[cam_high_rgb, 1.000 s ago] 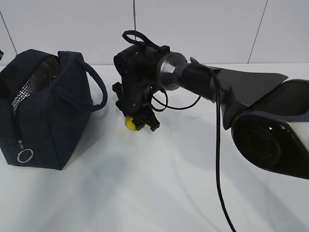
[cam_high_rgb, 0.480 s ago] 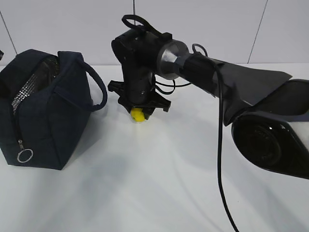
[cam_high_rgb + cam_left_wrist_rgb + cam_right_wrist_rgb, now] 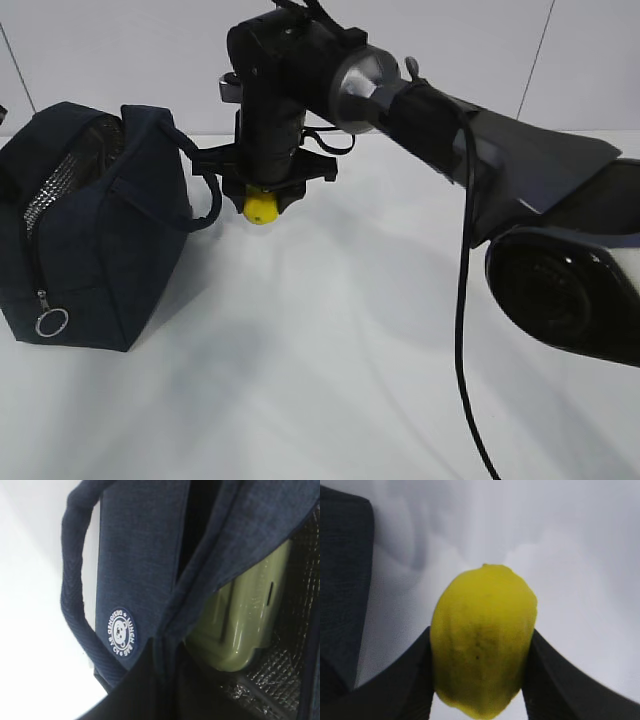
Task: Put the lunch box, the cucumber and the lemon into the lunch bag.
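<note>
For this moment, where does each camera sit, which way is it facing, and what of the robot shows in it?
Exterior: front, slanting down at the table; shows the right arm carrying the lemon beside the lunch bag.
Left wrist: close against the lunch bag, looking into its opening at the lunch box; closed gripper visible at the bottom.
Right wrist: looks along the right gripper, whose fingers clamp the lemon.
Shared: all three show the bag; exterior and right wrist show the lemon.
</note>
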Tool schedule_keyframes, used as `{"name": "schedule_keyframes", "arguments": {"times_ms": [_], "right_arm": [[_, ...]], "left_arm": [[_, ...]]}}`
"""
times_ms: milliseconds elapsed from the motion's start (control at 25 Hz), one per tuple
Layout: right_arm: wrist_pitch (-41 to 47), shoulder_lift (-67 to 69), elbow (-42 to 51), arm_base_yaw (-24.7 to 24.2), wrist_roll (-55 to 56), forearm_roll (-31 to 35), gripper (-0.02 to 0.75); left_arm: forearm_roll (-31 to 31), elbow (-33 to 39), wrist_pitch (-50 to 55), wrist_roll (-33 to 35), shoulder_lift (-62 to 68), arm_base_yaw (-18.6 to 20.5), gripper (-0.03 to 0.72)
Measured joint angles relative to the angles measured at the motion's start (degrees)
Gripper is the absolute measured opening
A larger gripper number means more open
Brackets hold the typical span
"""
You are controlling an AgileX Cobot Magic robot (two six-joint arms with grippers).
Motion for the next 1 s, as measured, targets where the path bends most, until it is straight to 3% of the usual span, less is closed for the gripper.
{"name": "schedule_keyframes", "arguments": {"times_ms": [520, 840, 1000], "right_arm": [[0.87, -13.49, -0.26, 0.0, -9.47, -5.1, 0.367], [1.22, -14.78, -0.25, 0.0, -9.81, 12.04, 0.367], [-4.41, -14.78, -0.25, 0.0, -11.14, 20.29, 0.366]], "left_arm": [[-2.01, 0.0, 1.11, 0.25, 0.0, 0.0, 0.004], [-6.52, 0.0, 2.69, 1.88, 0.0, 0.0, 0.004], [-10.84, 0.0, 3.83, 3.77, 0.0, 0.0, 0.004]]}}
